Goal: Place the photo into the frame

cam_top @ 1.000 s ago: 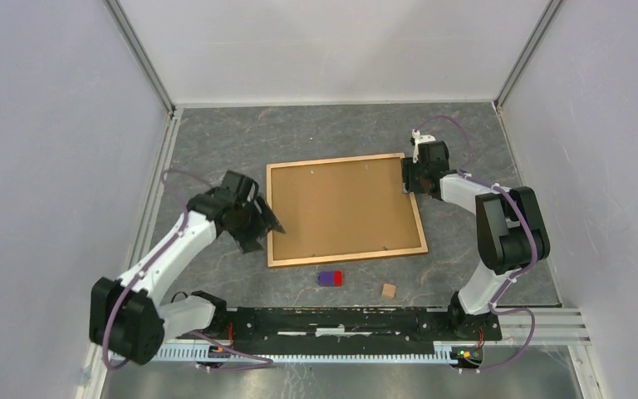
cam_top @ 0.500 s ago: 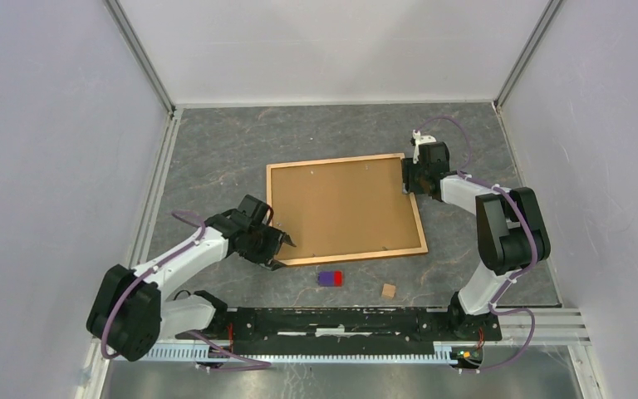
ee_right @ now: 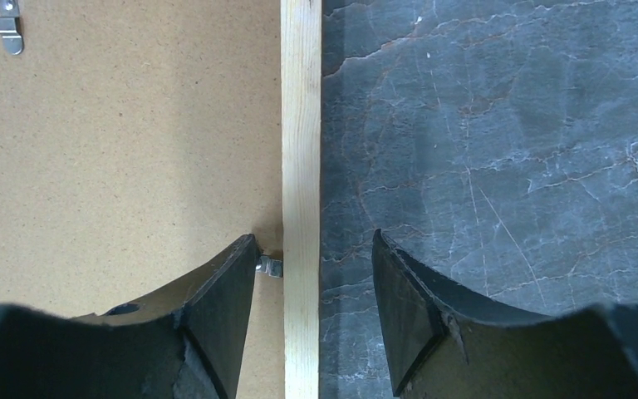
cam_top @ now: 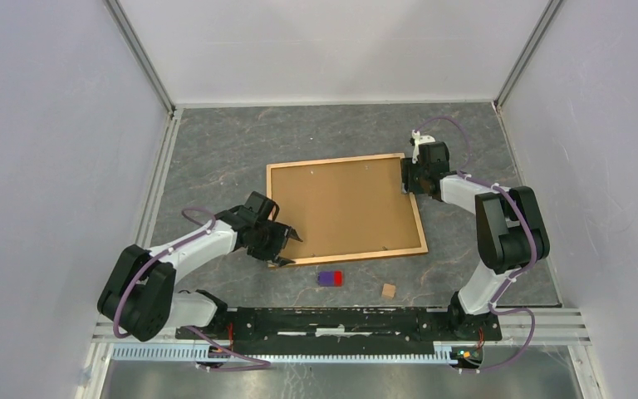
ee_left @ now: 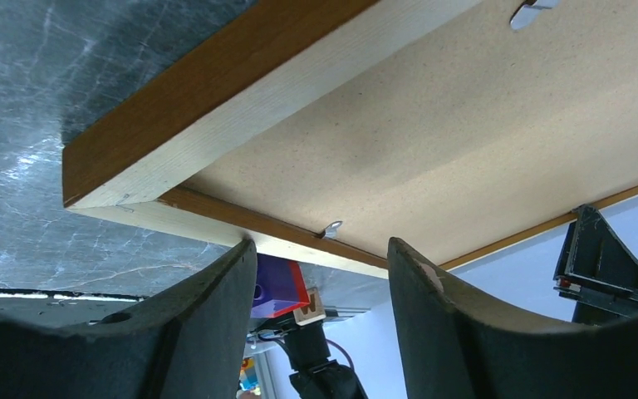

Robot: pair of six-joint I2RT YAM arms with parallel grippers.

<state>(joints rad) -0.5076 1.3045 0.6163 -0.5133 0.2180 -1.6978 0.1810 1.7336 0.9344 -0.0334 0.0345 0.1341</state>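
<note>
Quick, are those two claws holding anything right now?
Left claw: open, at the frame corner, holding nothing.
Right claw: open, astride the frame's edge, holding nothing.

The top external view looks steeply down from high behind the near edge of the grey marbled tabletop, with the thin light orange-brown wooden picture frame at centre. The left wrist view sits low, very near its lower-left corner. The right wrist view looks straight down, close, on its upper-right rail.

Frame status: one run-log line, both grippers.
frame: back up, lying flat | backing board: seated in it | left gripper: open at near-left corner | right gripper: open astride right rail | photo: unseen
</note>
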